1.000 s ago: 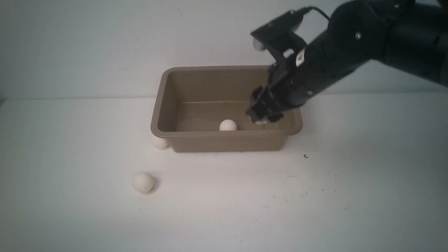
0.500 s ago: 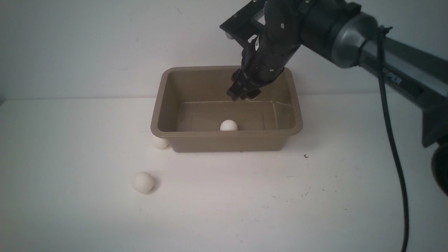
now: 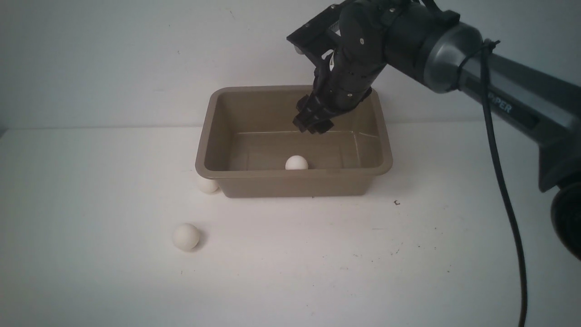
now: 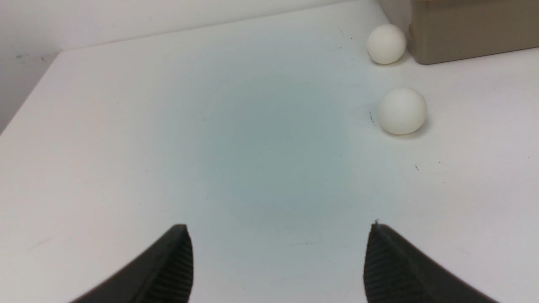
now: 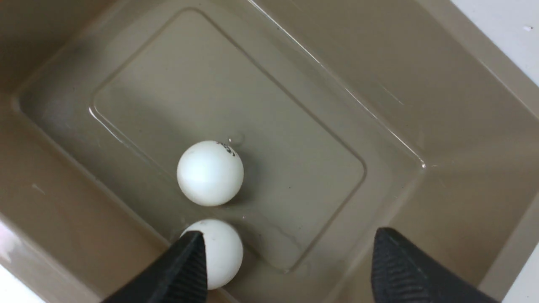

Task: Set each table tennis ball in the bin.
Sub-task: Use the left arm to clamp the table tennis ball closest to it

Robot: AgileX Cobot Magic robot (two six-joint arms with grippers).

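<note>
Finds the right gripper (image 3: pixel 313 126) hanging over the inside of the bin (image 3: pixel 290 184), fingers spread wide and gripping nothing; finds the left gripper (image 4: pixel 278 227) spread just as wide over bare table (image 4: pixel 210 126) off to the left, likewise empty. Counts two table tennis balls on the bin floor in the right wrist view: the marked ball (image 5: pixel 209 173), with a small dark print on its skin, and the second binned ball (image 5: pixel 225 252) just beside it. Counts two more out on the table: the corner ball (image 3: pixel 208 185), tucked by the bin's near left corner, and the loose ball (image 3: pixel 186 236), nearer and a little further left, clear of everything. Judges all four hollow, very light, stiff and smooth, so apt to roll at a nudge or squirt from an off-centre pinch; favours a gentle close across the widest part from above, with little finger room expected on the corner ball's bin side. Sees only one binned ball from the front, with the other out of sight there; loses part of the second binned ball behind a black fingertip (image 5: pixel 181 273); cannot read the print, nor confirm contact between corner ball and bin
</note>
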